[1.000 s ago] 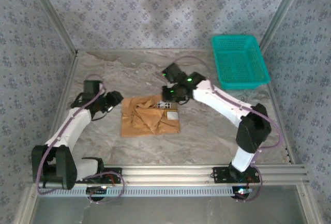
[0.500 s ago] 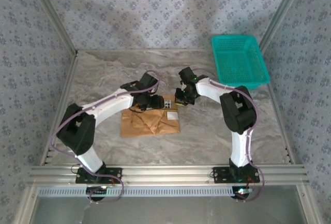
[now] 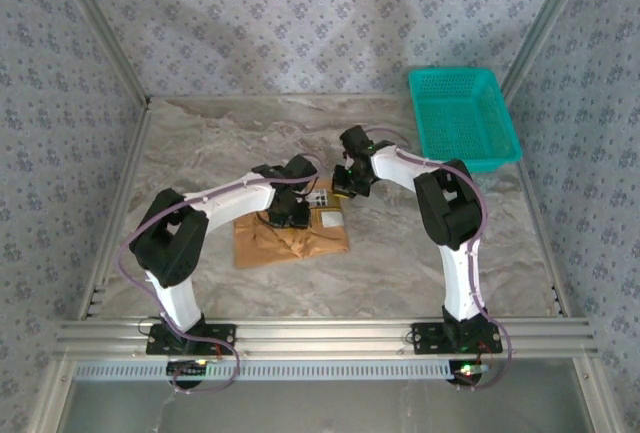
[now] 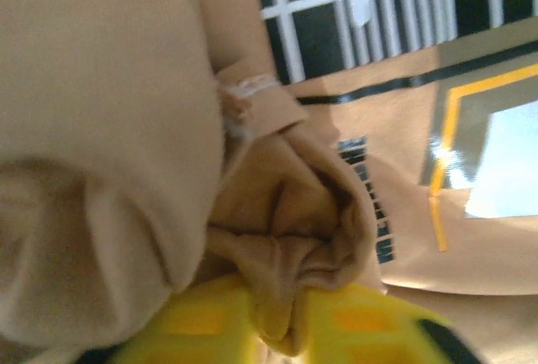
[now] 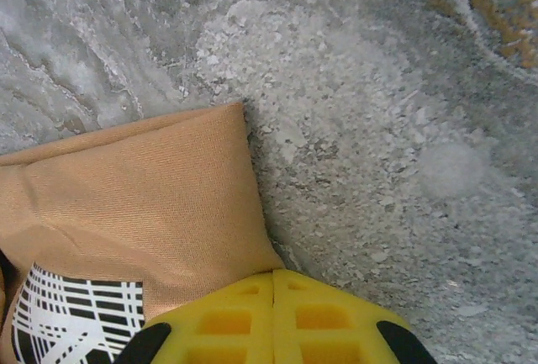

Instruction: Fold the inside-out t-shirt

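Note:
The tan inside-out t-shirt lies bunched in a rough rectangle at the table's middle, a black-and-white print showing at its far right corner. My left gripper is down on the shirt's upper middle. In the left wrist view the gripper is shut on a gathered fold of tan shirt squeezed between the yellow fingers. My right gripper sits at the far right corner. Up close the right gripper has its fingers pressed together where the shirt edge runs into them.
A teal mesh basket stands at the back right corner. Marbled tabletop lies bare right of the shirt's corner. Metal frame rails run along the near edge, and patterned walls close in the sides.
The left arm swung in from the shirt's left side onto its upper middle and closed on a fold. The right gripper came down at the far right corner and closed.

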You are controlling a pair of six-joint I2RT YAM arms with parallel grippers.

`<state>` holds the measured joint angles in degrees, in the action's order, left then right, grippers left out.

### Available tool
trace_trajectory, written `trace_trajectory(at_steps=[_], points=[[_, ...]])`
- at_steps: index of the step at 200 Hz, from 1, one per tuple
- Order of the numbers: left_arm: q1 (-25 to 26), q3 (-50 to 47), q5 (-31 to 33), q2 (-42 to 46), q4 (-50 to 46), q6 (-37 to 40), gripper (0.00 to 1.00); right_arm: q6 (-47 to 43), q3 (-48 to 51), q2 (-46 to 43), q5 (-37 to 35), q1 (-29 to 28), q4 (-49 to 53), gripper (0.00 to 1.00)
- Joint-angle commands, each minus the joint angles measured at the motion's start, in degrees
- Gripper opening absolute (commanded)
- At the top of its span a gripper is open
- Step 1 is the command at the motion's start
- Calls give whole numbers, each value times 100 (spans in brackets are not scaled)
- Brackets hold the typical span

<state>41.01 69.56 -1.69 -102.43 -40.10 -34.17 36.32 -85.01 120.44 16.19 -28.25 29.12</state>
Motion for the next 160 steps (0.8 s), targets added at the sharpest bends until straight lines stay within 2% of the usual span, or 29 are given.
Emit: trace_trajectory(at_steps=[1, 43, 96, 109, 122, 134, 143, 160], points=[[27, -123, 422, 323, -395, 66, 8, 50, -164, 326, -370, -17, 464, 4], [19, -651, 879, 1317, -627, -272, 9, 251, 1, 349, -655, -9, 671, 2], [19, -2407, 839, 3004, -554, -1337, 16, 179, -254, 331, -840, -80, 857, 2], [20, -2766, 940, 3580, -635, -1617, 29, 142, -367, 335, -851, -96, 922, 2], [7, -3002, 1085, 4144, -744, -1802, 51, 109, -464, 340, -849, -118, 973, 2], [-35, -3071, 1316, 4610, -894, -1857, 61, 66, -570, 331, -841, -158, 1049, 3], [-93, -3060, 1439, 4869, -924, -1772, 64, 26, -648, 318, -839, -188, 1113, 3], [-351, -2869, 1394, 5053, -830, -1479, 62, 20, -727, 209, -871, -258, 1231, 4]])
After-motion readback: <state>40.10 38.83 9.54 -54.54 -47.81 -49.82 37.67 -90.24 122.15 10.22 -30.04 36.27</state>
